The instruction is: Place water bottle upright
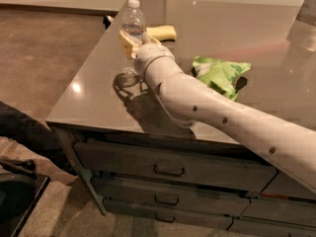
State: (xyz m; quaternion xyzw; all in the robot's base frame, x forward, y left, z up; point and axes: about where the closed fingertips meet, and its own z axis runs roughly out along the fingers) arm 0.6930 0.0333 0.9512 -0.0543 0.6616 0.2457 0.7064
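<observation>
The water bottle (133, 19), clear with a white cap, stands upright near the table's far left edge. My gripper (134, 44) is at the bottle's middle, with its yellowish fingers (126, 42) closed around it. The bottle's lower part shows through below the gripper, down to the tabletop, where it casts a shadow. The white arm reaches in from the lower right and hides part of the bottle's right side.
A green snack bag (221, 74) lies on the grey table (89, 102) right of the arm. A pale yellow object (163, 32) lies just behind the bottle. Drawers run under the table's front. A shiny object (303, 23) stands at the far right.
</observation>
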